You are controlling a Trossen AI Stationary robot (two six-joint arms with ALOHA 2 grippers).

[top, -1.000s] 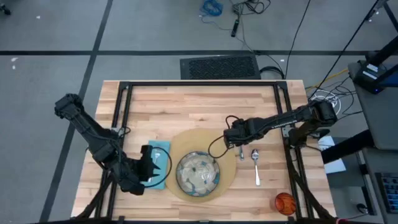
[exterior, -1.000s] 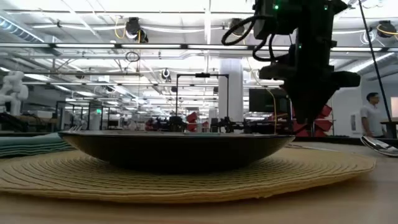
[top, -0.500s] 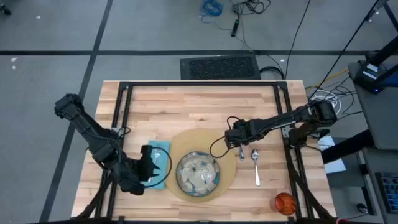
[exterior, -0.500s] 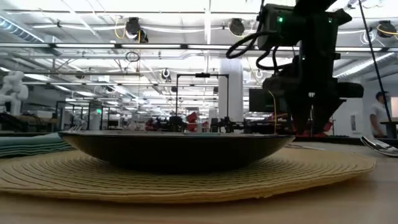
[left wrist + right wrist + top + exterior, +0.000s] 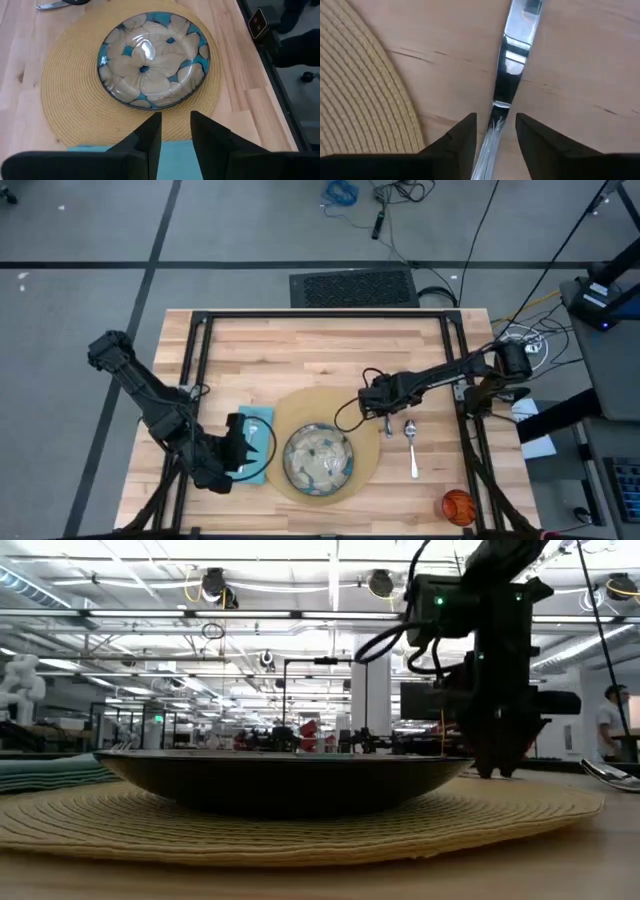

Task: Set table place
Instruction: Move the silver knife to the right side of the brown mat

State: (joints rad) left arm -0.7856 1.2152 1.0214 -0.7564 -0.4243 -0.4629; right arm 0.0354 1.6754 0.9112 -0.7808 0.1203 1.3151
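A blue-and-cream flowered dish (image 5: pixel 318 458) sits on the round tan placemat (image 5: pixel 368 412). Left of it lies the teal napkin (image 5: pixel 258 420), and my left gripper (image 5: pixel 243 446) hovers open over it. A silver knife (image 5: pixel 517 45) lies flat on the wood just right of the placemat. My right gripper (image 5: pixel 496 116) is low over the knife's handle end, open, with one finger on each side and a gap to both. The spoon (image 5: pixel 412 446) lies right of the knife. The orange cup (image 5: pixel 457 505) stands at the near right corner.
The table's black frame bars (image 5: pixel 466 370) run along its left, far and right sides. The far half of the wooden top (image 5: pixel 320 350) is bare wood. Cables and a floor mat (image 5: pixel 352 286) lie beyond the far edge.
My right gripper has gone down toward the table over the knife, its fingertips now close to the wood. The knife, spoon and dish have stayed in place.
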